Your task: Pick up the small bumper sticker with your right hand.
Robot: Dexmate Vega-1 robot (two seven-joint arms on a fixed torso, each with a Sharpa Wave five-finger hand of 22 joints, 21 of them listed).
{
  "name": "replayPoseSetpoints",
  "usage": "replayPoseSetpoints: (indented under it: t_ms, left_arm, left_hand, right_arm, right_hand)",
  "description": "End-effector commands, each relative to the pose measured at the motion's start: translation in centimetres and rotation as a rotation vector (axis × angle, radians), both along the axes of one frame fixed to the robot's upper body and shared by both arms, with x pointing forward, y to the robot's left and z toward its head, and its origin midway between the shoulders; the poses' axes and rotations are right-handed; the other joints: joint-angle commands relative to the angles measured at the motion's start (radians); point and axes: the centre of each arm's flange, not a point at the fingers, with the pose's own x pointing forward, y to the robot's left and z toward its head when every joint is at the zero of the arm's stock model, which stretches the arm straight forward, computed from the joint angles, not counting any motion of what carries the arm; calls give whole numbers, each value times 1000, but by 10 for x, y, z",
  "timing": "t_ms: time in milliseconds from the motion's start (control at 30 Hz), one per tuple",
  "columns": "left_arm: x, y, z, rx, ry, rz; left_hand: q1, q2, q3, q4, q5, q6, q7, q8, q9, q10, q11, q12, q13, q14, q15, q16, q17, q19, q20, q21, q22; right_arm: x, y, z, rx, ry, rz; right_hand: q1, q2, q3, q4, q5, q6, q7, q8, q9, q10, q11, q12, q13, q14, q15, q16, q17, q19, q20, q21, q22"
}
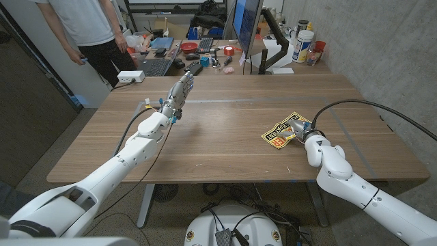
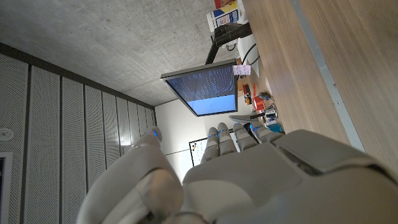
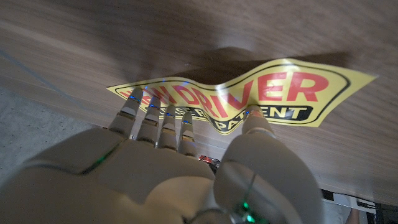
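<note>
sticker (image 1: 281, 134) on table (image 1: 218, 147), right side

The table (image 1: 225, 130) is evenly lit from above, with soft shadows cast under both arms. In the right wrist view the sticker (image 3: 273, 93) is dimly lit and slightly blurred, shaded by the right hand (image 3: 161, 168).

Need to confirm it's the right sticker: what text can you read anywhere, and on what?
"DRIVER", red, on the sticker under the right hand.
"PATIENT" or similar, on its black strip; the start is covered.
Monitor text: too small.
Note on the monitor: unreadable.
</note>
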Motion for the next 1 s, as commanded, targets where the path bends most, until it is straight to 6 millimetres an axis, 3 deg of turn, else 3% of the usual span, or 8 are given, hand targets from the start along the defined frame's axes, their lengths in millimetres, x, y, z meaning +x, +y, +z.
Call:
replayPoseSetpoints:
  t_ms: [33,433,800,1000]
  left_arm:
    - [2,-1,-1,-4,3,-6]
    - [1,-2,-1,-5,3,-4]
    - [-1,-6,-1,-5,1,-7]
    - [-1,-7,-2,-6,1,-7]
  left_hand:
    - [4,9,-4,-2,0,6,-4,0,5,0,-9,4,2,-7,-3,1,2,-6,8,0,2]
    - [4,9,-6,-2,-1,6,-5,0,5,0,-9,4,2,-6,-4,1,2,-7,13,-3,2]
    - [4,10,-7,-2,-2,5,-6,-1,5,-1,-12,4,2,-8,-4,0,2,-8,18,-4,2]
    - [4,10,-8,-2,-2,5,-6,-1,5,-3,-12,3,2,-8,-3,0,2,-8,19,-5,2]
  right_arm:
    - [-1,-1,-1,8,-24,-5]
    - [-3,-3,0,14,-67,-3]
    - [-8,-6,2,27,-113,-10]
    - [-11,-8,3,30,-137,-3]
  right_hand:
    - [26,-2,5,6,0,29,-6,5,3,45,-12,14,3,39,-10,7,3,29,3,-3,5]
    - [48,4,6,13,-2,67,-30,7,5,106,-53,27,5,98,6,8,4,86,-5,2,7]
    - [88,21,18,18,-6,169,-61,24,7,229,-110,59,9,258,-47,28,7,174,-30,11,10]
    - [94,20,19,18,-8,187,-67,26,7,248,-112,64,10,287,-54,30,6,189,-35,12,10]
